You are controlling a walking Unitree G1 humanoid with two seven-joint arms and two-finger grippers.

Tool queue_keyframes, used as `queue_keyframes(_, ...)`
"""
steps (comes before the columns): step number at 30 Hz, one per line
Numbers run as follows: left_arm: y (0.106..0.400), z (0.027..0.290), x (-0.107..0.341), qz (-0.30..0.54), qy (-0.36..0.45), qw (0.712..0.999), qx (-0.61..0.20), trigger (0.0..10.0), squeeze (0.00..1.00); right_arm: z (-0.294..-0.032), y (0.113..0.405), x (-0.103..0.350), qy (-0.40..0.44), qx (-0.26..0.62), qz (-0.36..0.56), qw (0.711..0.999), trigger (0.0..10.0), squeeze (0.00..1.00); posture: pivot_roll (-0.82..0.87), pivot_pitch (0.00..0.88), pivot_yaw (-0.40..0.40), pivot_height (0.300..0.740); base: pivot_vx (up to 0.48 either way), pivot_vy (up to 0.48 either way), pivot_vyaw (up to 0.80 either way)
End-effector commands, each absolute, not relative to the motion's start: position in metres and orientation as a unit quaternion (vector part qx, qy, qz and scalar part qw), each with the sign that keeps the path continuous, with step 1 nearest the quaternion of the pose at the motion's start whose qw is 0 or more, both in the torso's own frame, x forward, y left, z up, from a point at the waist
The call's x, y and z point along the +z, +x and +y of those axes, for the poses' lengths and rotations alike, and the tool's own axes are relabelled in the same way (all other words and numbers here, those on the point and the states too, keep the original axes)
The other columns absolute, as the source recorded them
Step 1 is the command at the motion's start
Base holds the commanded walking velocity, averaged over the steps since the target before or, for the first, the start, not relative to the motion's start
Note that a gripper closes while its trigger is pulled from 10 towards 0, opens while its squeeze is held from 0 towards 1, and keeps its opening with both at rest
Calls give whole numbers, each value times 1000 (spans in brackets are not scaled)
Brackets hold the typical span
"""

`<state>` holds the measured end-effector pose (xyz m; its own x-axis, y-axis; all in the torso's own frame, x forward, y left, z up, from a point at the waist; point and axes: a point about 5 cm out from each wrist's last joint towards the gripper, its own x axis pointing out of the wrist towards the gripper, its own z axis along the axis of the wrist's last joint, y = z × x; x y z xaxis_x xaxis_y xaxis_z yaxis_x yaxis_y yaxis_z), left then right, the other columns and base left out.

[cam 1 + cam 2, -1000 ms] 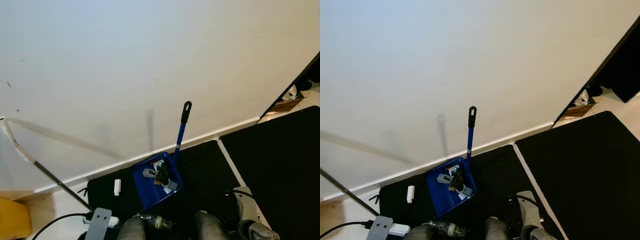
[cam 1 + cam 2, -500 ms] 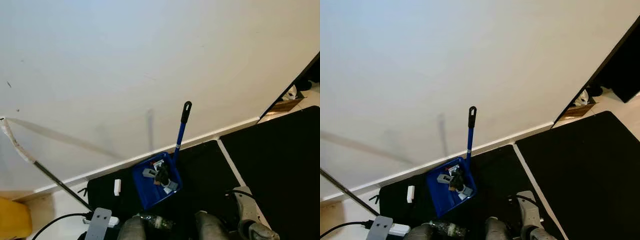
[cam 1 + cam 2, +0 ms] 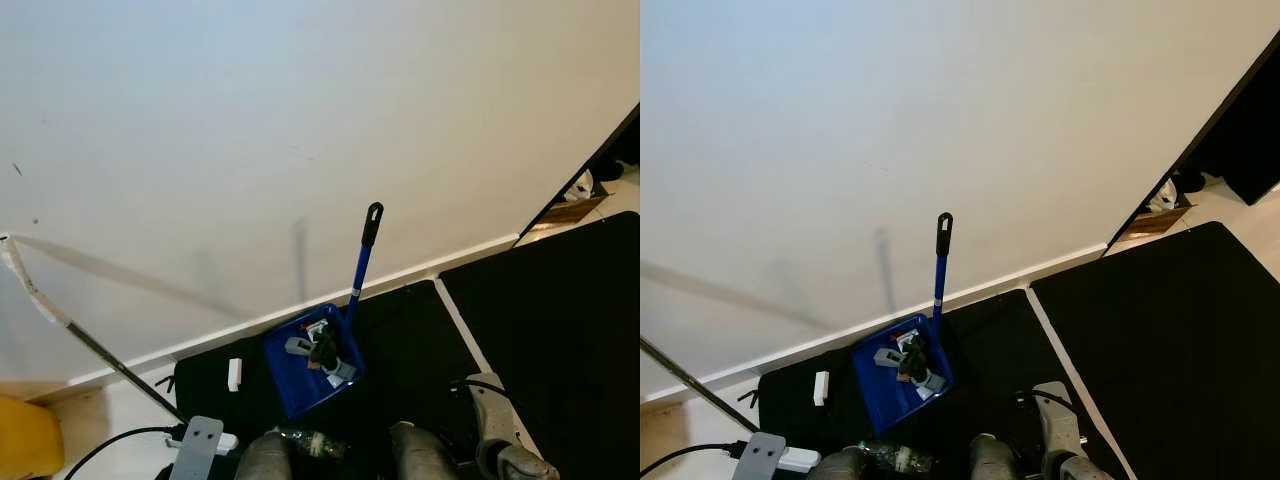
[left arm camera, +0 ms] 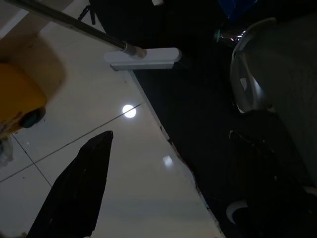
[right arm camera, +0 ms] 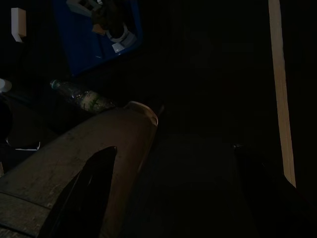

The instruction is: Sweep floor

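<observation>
On black mat (image 3: 400, 330) by wall: blue dustpan (image 3: 310, 365) w/ debris, handle upright. Pincer states: can't tell.

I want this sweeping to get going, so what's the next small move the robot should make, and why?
Probably bend and reach toward the plastic bottle lying on the black mat by its feet, just short of the blue dustpan. The pan already holds debris and the bottle is the loose piece nearest it. Both arms hang idle.

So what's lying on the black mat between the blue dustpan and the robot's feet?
A plastic bottle lies there, just below the blue dustpan, in the left eye view.
</observation>
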<state>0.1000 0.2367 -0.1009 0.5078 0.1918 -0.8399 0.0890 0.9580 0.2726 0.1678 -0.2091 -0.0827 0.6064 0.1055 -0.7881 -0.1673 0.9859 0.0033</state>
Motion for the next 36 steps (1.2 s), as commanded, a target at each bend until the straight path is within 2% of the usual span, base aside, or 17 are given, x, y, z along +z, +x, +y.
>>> queue_keyframes(1, 90, 233, -104, 509, 134, 850, 27, 10000, 0, -210, 160, -86, -29, 72, 451, 889, 10000, 0, 15, 145, -34, 740, 0, 0, 0)
queue_keyframes(36, 88, 232, -105, 511, 136, 848, 24, 10000, 0, -211, 159, -86, -35, 76, 452, 888, 10000, 0, 12, 146, -36, 740, 0, 0, 0)
